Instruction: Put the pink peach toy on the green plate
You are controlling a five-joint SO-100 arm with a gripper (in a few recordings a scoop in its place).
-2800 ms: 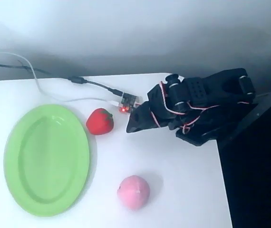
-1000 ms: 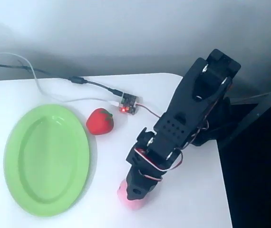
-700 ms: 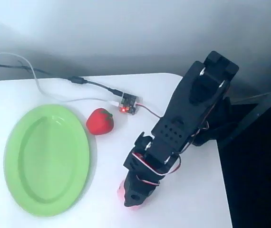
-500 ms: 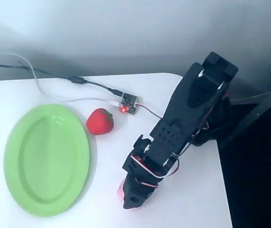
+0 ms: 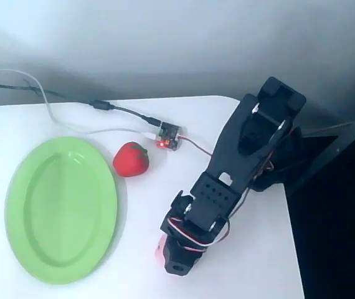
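White table [image 5: 53, 121] carried all items — gripper [image 5: 176, 260] sat over the pink peach toy [image 5: 159, 249] near the front edge, jaws partly open and closing, positioned for pickup; green plate [image 5: 22, 180] at left edge.

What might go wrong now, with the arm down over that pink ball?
The hand hides nearly all of the peach, so its grip can't be judged; a round toy might slip or roll away. On the way to the plate, the arm could knock the strawberry.
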